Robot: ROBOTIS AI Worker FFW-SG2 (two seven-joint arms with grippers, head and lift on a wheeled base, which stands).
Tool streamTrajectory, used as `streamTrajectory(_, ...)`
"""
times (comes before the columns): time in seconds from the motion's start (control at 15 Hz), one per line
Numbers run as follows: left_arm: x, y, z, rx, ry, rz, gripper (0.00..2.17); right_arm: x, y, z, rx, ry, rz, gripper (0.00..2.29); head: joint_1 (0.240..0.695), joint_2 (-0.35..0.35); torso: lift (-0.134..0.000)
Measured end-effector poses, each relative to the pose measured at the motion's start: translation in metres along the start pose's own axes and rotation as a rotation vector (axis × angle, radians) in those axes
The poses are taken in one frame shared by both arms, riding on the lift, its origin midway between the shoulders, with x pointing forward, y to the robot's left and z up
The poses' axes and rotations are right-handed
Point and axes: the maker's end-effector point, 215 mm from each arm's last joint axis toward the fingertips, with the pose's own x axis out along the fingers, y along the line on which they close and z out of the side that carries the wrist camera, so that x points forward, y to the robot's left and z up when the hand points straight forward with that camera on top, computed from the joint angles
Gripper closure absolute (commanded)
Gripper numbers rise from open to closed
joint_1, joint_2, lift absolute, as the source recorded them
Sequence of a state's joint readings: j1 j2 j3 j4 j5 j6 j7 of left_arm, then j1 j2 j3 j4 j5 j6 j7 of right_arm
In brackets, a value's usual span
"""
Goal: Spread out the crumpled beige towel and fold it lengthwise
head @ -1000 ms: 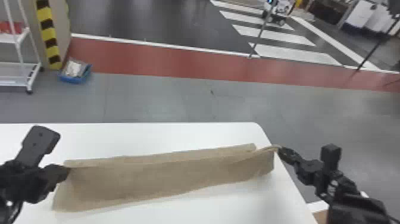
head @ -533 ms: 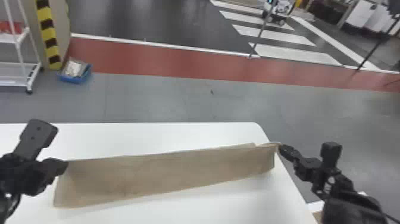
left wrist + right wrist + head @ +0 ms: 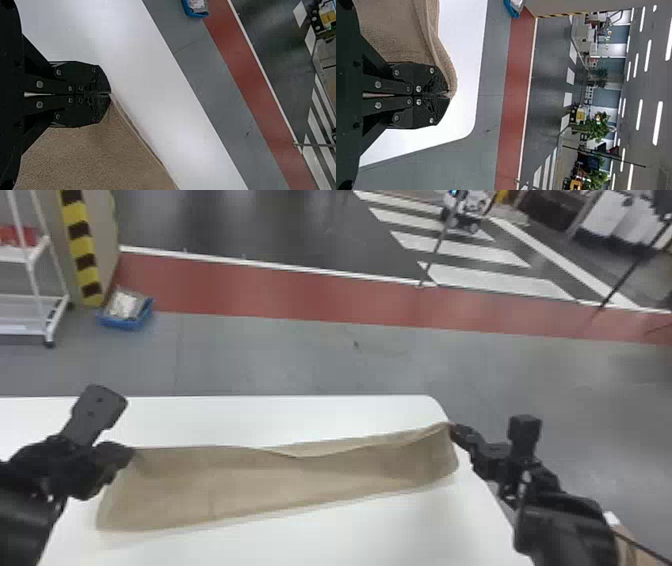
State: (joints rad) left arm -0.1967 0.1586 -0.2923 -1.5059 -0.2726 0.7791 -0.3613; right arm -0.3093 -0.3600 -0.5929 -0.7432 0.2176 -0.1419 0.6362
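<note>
Presently, lengthwise folding appears in hand: left gripper [image 3: 109, 94] and right gripper [image 3: 448, 95], fingers pressed together, pinch opposite ends of the far edge of the towel [image 3: 280, 487], stretched across the desk [image 3: 360, 532]; next, tension the edge, align, lower evenly, release

one towel [image 3: 280, 485], two end effectors, left [image 3: 130, 455] and right [image 3: 454, 430], one table [image 3: 280, 415], one blue bin [image 3: 120, 322], one rack [image 3: 57, 319]
</note>
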Motion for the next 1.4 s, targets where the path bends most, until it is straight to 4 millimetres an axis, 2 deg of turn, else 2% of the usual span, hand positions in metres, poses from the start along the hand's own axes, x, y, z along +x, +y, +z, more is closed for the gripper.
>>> streamTrajectory(0.07, 0.006, -0.001, 0.003, 0.011, -0.013, 0.000, 1.58, 0.007, 0.004, 0.001, -0.010, 0.006, -0.007, 1.40, 0.695, -0.350, 0.000)
streamTrajectory(0.13, 0.011, -0.002, 0.004, 0.019, -0.016, 0.001, 1.57, 0.012, 0.006, 0.002, -0.022, 0.012, -0.018, 1.20, 0.695, -0.350, 0.000)
streamTrajectory(0.2, 0.014, -0.003, 0.004, 0.026, -0.014, 0.002, 1.24, 0.017, 0.011, 0.003, -0.032, 0.015, -0.026, 0.59, 0.695, -0.350, 0.000)
streamTrajectory(0.27, 0.016, -0.003, 0.003, 0.030, -0.013, 0.007, 0.42, 0.020, 0.013, 0.003, -0.031, 0.018, -0.040, 0.00, 0.695, -0.350, 0.000)
streamTrajectory(0.33, 0.016, 0.000, 0.003, 0.034, -0.010, 0.023, 0.00, 0.022, 0.012, 0.002, -0.026, 0.024, -0.059, 0.00, 0.695, -0.350, 0.000)
streamTrajectory(0.53, 0.016, 0.016, -0.005, 0.073, 0.014, 0.122, 0.00, 0.021, 0.004, -0.003, -0.019, 0.036, -0.113, 0.05, 0.695, -0.347, 0.000)
streamTrajectory(0.8, 0.006, 0.034, -0.008, 0.108, -0.013, 0.235, 0.00, 0.005, -0.009, -0.013, -0.009, 0.040, -0.132, 0.05, 0.695, -0.348, 0.000)
streamTrajectory(0.93, -0.009, 0.042, -0.009, 0.069, -0.059, 0.257, 0.07, -0.009, -0.014, -0.023, 0.019, 0.064, -0.125, 0.05, 0.695, -0.350, 0.000)
streamTrajectory(1.13, -0.051, 0.042, -0.019, -0.112, -0.142, 0.173, 0.09, -0.026, -0.016, -0.027, 0.048, 0.065, -0.133, 0.07, 0.695, -0.350, 0.000)
streamTrajectory(1.27, -0.070, 0.035, -0.038, -0.221, -0.142, 0.135, 0.09, -0.041, -0.022, -0.032, 0.078, 0.057, -0.134, 0.10, 0.695, -0.350, 0.000)
streamTrajectory(1.4, -0.085, 0.017, -0.046, -0.317, -0.160, 0.059, 0.08, -0.054, -0.029, -0.034, 0.097, 0.041, -0.134, 0.15, 0.695, -0.350, 0.000)
